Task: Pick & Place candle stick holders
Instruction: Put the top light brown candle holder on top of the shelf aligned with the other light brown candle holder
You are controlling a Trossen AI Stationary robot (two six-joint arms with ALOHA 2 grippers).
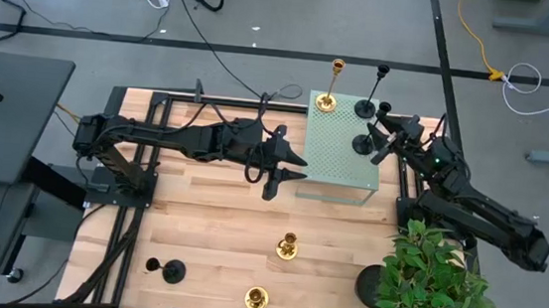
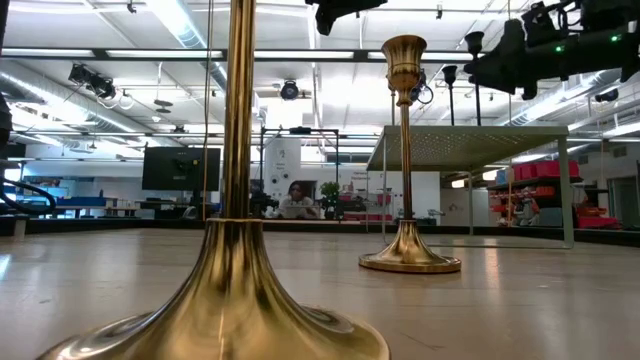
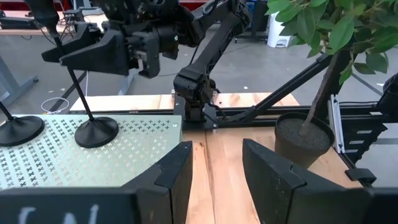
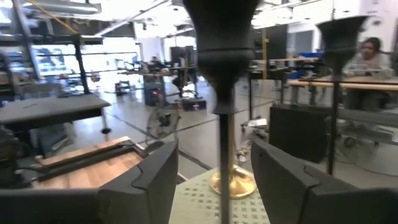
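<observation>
Half the job looks done. Three candlesticks stand on the green stand point(image 1: 338, 165): a gold candlestick point(image 1: 328, 101) at its far edge, a black candlestick point(image 1: 365, 108) beside that, and a second black candlestick point(image 1: 364, 143) nearer the middle. The right hand point(image 1: 384, 136) sits around this last one's stem, fingers spread, released. Three remain on the table in front of the stand: two gold ones point(image 1: 288, 246) point(image 1: 257, 296) and a black one point(image 1: 171, 272). The left hand point(image 1: 274, 181) hangs at the stand's near corner, open and empty.
</observation>
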